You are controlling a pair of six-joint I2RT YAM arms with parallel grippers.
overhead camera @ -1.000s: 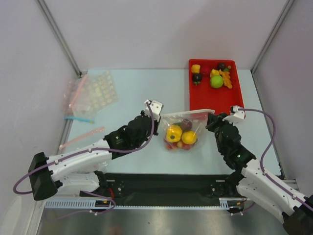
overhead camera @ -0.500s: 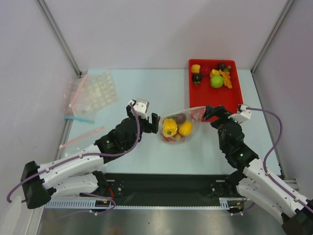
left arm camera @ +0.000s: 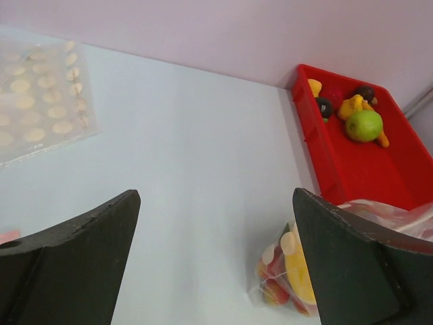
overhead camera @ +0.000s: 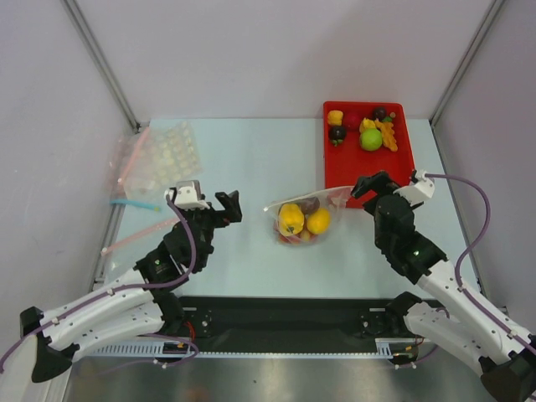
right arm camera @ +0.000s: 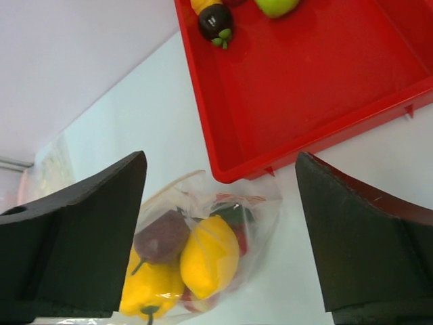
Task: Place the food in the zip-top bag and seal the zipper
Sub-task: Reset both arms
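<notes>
The zip-top bag [overhead camera: 306,219] lies on the table by itself, holding a yellow pepper, a lemon-like yellow fruit, a dark purple piece [right arm camera: 161,237] and small red pieces. Its whitish zipper [overhead camera: 316,194] runs along the far edge; I cannot tell whether it is pressed shut. My left gripper [overhead camera: 224,209] hangs open well left of the bag, nothing between its fingers. In the left wrist view the gripper [left arm camera: 215,196] frames bare table, and the bag [left arm camera: 281,284] shows at lower right. My right gripper [overhead camera: 368,194] stands open just right of the bag, above it [right arm camera: 220,159].
The red tray [overhead camera: 364,163] stands at the back right, touching the bag's far corner, with more food at its far end: a green fruit [overhead camera: 371,139], yellow, orange and dark pieces. A white dimpled sheet [overhead camera: 167,155] with pink-striped bags lies back left, loose blue [overhead camera: 134,203] and pink [overhead camera: 138,235] strips nearby.
Both grippers opened and let go of the bag's ends. The left arm drew back far to the left, the right moved slightly back and right. The bag dropped onto the table.
</notes>
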